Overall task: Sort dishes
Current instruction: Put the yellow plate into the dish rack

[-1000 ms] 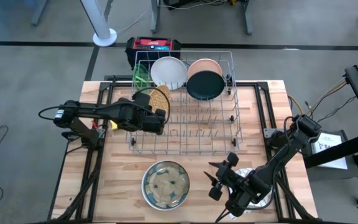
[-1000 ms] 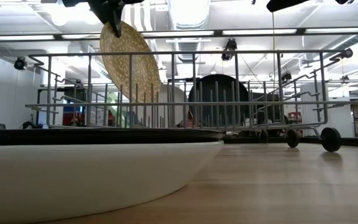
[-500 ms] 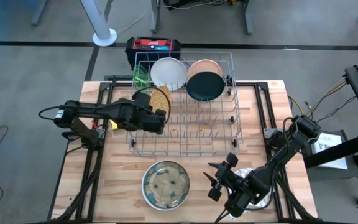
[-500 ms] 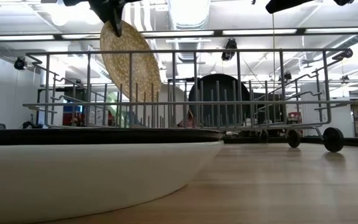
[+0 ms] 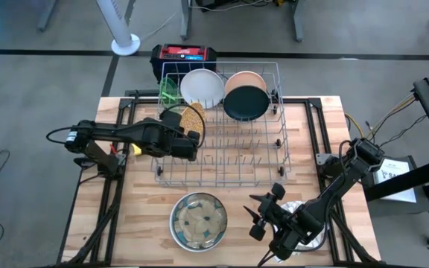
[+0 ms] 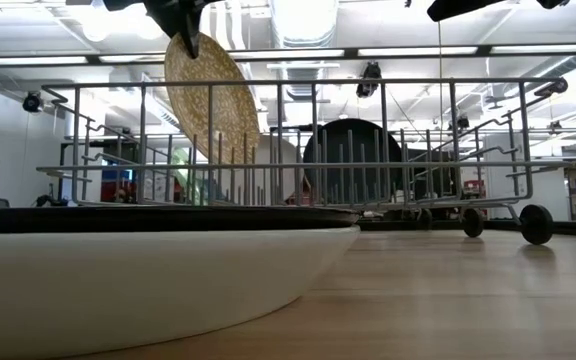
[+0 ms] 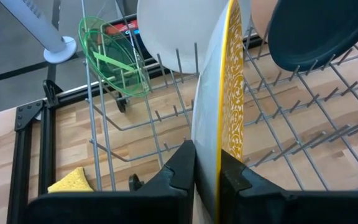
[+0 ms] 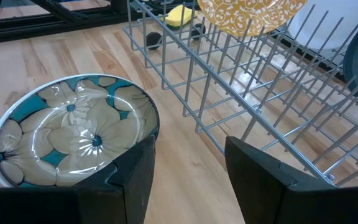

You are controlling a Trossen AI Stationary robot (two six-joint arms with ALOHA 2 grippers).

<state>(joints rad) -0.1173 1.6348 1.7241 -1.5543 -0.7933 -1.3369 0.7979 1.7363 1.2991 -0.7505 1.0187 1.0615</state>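
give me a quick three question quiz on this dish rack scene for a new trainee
1. True or false: the left gripper holds the yellow patterned plate by its edge, upright over the wire rack.
2. Which dish lies flat on the table in front of the rack?
A. the black dish
B. the floral bowl
C. the white plate
3. What small yellow thing lies on the table beside the rack, on the left arm's side?

Key
1. True.
2. B, the floral bowl; the black dish and white plate stand in the rack.
3. The sponge.
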